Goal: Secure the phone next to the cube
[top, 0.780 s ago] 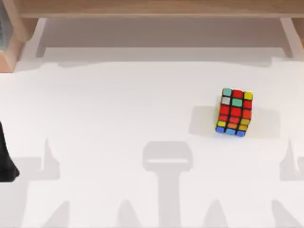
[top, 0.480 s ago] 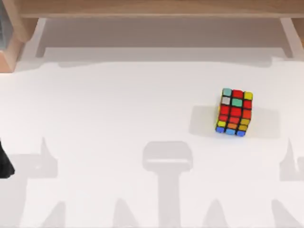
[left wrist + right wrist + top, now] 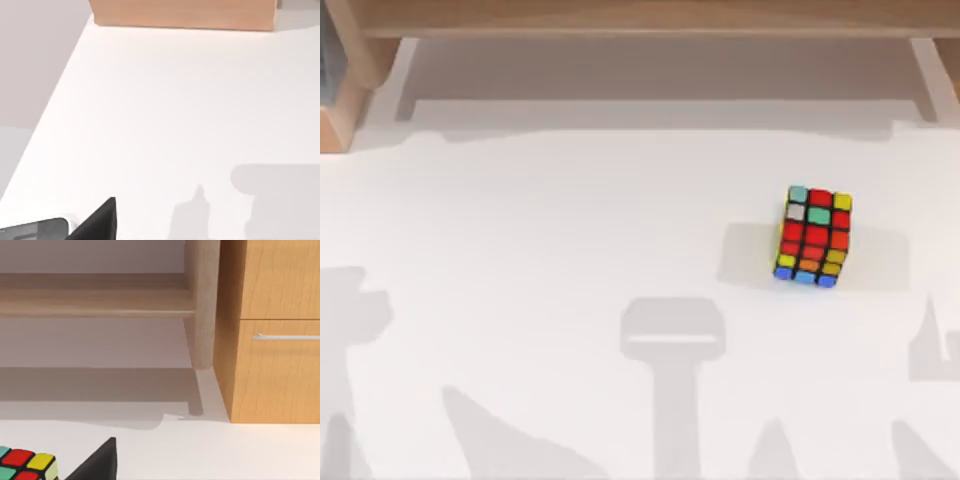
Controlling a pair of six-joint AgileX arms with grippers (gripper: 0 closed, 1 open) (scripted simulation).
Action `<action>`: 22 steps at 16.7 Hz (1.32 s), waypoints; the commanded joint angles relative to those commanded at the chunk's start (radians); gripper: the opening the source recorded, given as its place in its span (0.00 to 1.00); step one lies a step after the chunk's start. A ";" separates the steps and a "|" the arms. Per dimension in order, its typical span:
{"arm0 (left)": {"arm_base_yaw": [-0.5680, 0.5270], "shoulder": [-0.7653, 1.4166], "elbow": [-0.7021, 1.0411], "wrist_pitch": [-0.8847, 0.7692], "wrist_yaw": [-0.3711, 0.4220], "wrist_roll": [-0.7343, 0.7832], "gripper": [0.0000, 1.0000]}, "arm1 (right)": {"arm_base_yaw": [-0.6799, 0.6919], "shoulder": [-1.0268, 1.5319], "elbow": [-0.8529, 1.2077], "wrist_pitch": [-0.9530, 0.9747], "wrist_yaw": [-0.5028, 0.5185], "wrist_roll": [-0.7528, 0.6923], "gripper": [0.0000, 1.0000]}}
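The cube (image 3: pixel 814 237) sits alone toward the right edge of the white tabletop (image 3: pixel 570 250), well short of the far edge. In the left wrist view the phone (image 3: pixel 35 230) peeks in beside a dark finger (image 3: pixel 97 222). Whether either hand is clenched or released, I cannot tell.

The left pincer (image 3: pixel 95 222) shows as a flat, matte black wedge with a sharp upper corner and straight edges, low in the frame. The right pincer (image 3: pixel 95 462) looks the same: plain black, perhaps one finger, with no markings, screws or cables discernible.
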State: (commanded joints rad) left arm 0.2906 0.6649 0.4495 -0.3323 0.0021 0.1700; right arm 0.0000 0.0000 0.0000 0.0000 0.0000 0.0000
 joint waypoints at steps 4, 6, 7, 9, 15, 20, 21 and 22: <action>0.164 0.423 0.251 -0.185 0.000 0.092 1.00 | 0.000 0.000 0.000 0.000 0.000 0.000 1.00; 0.243 0.628 0.370 -0.272 0.000 0.135 1.00 | 0.000 0.000 0.000 0.000 0.000 0.000 1.00; 0.280 0.723 0.425 -0.313 -0.001 0.155 1.00 | 0.000 0.000 0.000 0.000 0.000 0.000 1.00; 0.347 0.895 0.524 -0.387 -0.001 0.191 1.00 | 0.000 0.000 0.000 0.000 0.000 0.000 1.00; 0.466 1.175 0.698 -0.517 -0.004 0.251 1.00 | 0.000 0.000 0.000 0.000 0.000 0.000 1.00; 0.465 1.181 0.701 -0.519 -0.004 0.252 1.00 | 0.000 0.000 0.000 0.000 0.000 0.000 1.00; 0.466 1.184 0.697 -0.515 -0.004 0.252 1.00 | 0.000 0.000 0.000 0.000 0.000 0.000 1.00; 0.467 1.195 0.688 -0.502 -0.004 0.251 1.00 | 0.000 0.000 0.000 0.000 0.000 0.000 1.00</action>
State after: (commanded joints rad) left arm 0.7578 1.8598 1.1374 -0.8343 -0.0019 0.4210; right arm 0.0000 0.0000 0.0000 0.0000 0.0000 0.0000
